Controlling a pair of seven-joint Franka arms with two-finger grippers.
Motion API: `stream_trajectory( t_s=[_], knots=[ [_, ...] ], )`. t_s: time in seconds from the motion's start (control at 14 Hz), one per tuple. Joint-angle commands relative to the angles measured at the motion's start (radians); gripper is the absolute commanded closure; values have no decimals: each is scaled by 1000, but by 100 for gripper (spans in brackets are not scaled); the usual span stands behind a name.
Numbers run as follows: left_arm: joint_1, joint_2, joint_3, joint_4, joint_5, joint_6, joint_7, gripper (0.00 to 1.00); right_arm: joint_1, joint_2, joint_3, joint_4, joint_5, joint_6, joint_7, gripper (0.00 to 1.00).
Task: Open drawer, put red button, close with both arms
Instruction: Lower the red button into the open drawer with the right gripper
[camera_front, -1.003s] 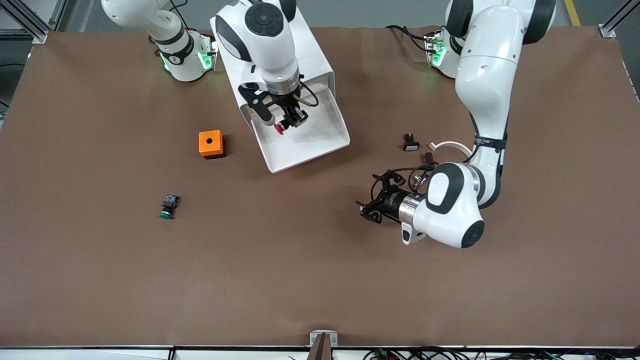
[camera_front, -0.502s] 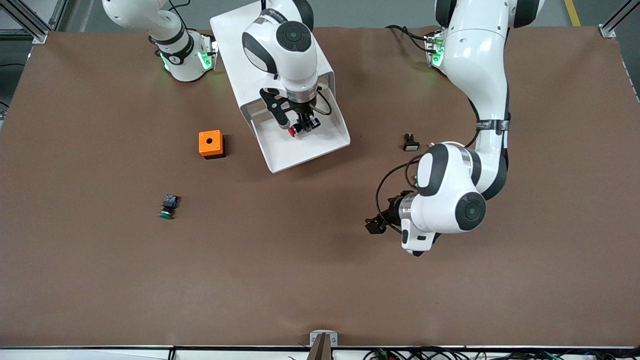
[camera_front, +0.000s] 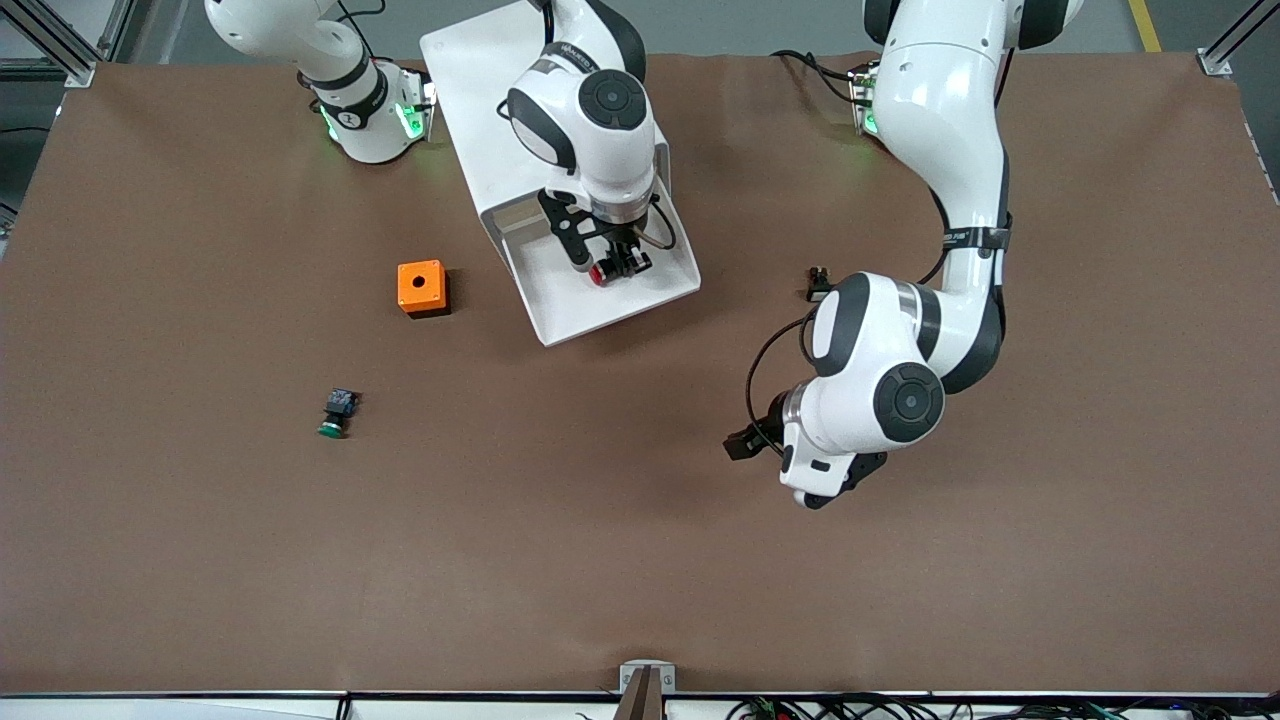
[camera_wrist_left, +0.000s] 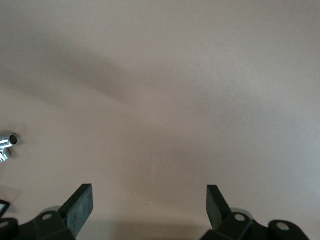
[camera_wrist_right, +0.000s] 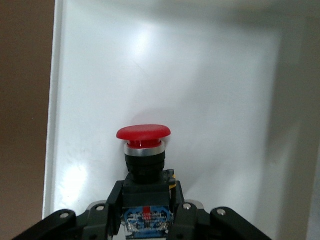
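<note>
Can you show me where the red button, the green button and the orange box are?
red button (camera_wrist_right: 143, 132): right wrist view, on its red cap.
green button (camera_front: 330, 429): front view, on its green cap.
orange box (camera_front: 421, 286): front view, on its top face.

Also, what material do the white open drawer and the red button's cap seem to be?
The white open drawer looks like smooth, slightly glossy plastic or painted sheet: soft light patches show on its floor. The red button has a matte red cap, probably plastic, above a shiny metal-looking ring.

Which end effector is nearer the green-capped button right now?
Right. The right end effector is over the open drawer; the left end effector is over bare table, farther from the green-capped button.
</note>
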Motion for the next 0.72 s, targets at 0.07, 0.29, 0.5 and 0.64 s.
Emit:
stream_trajectory(
  t_s=[0.07,0.29,0.5,0.64],
  knots=[
    [-9,-12,8,-12,18,4,48,0,20,33,-11,37,-12,-9,33,92],
    [0,-14,11,-10,16,4,73,0,18,39,-11,54,-13,-15,15,0],
    [0,-12,11,-12,16,4,81,0,6,39,-14,109,-15,-52,-60,0],
    [-8,-12,10,-12,16,4,79,0,-12,39,-18,170,-15,-137,-163,0]
  ],
)
